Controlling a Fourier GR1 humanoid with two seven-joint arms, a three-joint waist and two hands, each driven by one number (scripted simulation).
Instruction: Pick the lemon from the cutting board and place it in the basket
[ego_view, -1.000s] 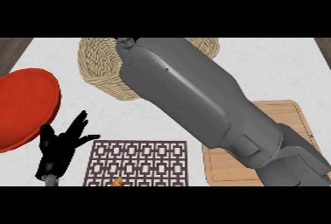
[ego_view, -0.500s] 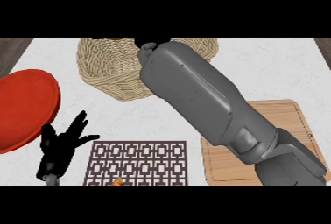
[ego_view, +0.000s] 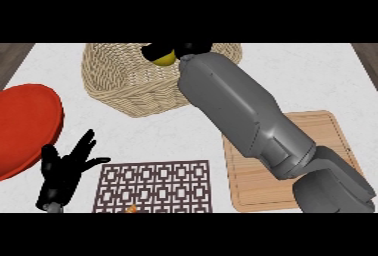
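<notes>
Over basket (ego_view: 133, 85), right hand (ego_view: 184, 48) clasping lemon (ego_view: 164, 58)

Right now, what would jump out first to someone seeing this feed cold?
The right forearm slants up the middle, its right hand holding the yellow lemon over the wicker basket at the top. The wooden cutting board lies at right, a red plate at left. The left hand rests open at lower left.

we see a thick, smooth grey right forearm (ego_view: 244, 115), built of rounded casings with a recessed panel seam near its lower segment, ending in a black right hand (ego_view: 188, 48) at upper centre, and a glossy black left hand (ego_view: 65, 172) at lower left.
</notes>
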